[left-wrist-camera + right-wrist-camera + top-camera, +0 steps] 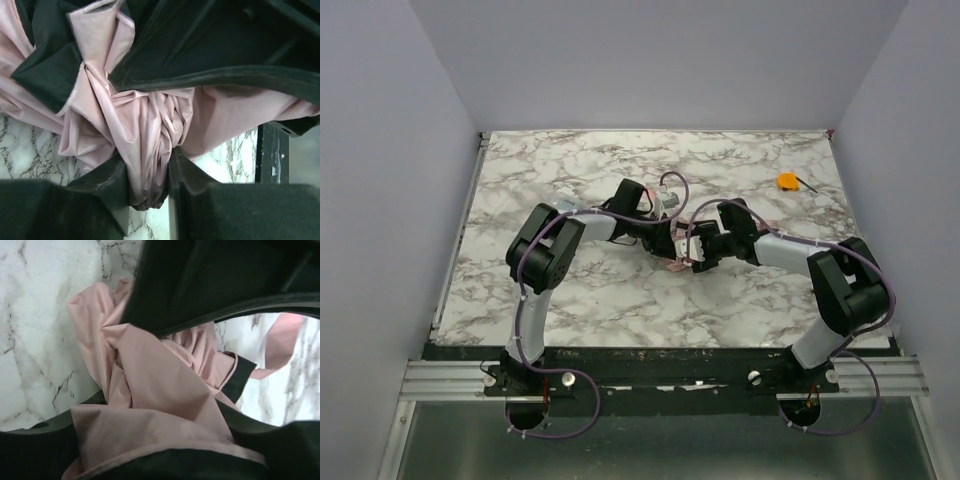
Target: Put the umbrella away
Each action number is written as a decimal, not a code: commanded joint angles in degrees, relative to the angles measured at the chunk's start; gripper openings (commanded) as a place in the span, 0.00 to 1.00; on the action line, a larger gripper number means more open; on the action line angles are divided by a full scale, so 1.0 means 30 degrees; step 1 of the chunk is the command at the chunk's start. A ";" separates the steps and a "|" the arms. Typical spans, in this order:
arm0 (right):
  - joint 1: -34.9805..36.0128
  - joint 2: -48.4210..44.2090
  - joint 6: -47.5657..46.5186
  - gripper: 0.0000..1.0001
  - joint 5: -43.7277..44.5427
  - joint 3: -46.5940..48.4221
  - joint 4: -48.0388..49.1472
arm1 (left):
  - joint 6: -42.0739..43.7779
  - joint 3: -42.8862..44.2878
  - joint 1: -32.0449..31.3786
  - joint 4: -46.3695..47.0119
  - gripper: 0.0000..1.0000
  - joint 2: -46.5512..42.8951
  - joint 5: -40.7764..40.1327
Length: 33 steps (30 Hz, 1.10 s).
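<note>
Umbrella (150,135) fabric pinched tight in left jaws; right jaws wide around folds, grip unclear.

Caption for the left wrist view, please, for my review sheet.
The left gripper pinches the bunched pale pink fabric of the umbrella between its fingers, with the marble table beneath.

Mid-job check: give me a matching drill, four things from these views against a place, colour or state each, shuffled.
1 umbrella
2 left gripper
3 orange object
4 table

A far right of the table, apart from the arms
B white marble with grey veins
C pale pink, bunched mid-table
D shut on pink fabric

Pairs: 1-C, 2-D, 3-A, 4-B
</note>
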 commanded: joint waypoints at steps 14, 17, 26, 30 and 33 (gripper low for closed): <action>0.0229 0.5093 0.2918 0.13 0.1053 0.4847 -1.6624 | -0.4730 -1.1406 0.0426 1.1323 0.80 -0.9866 -0.8541; 0.0202 0.6017 0.3408 0.11 0.0771 0.5102 -1.7775 | -0.5386 -1.4999 0.0467 1.6494 0.98 -1.1143 -0.9955; 0.0199 0.8758 0.4841 0.11 -0.0021 0.6367 -1.9550 | -0.1489 -2.0446 -0.2311 2.8493 0.98 -0.9846 -0.8817; 0.0191 0.9065 0.5152 0.11 0.0334 0.6828 -1.9753 | 0.4679 -2.0583 -0.5781 2.4600 0.99 -1.1725 -1.3163; 0.0185 0.9187 0.4870 0.11 0.0441 0.7210 -2.0365 | 0.7732 -1.9296 -0.7365 2.0315 0.99 -1.2449 -1.6354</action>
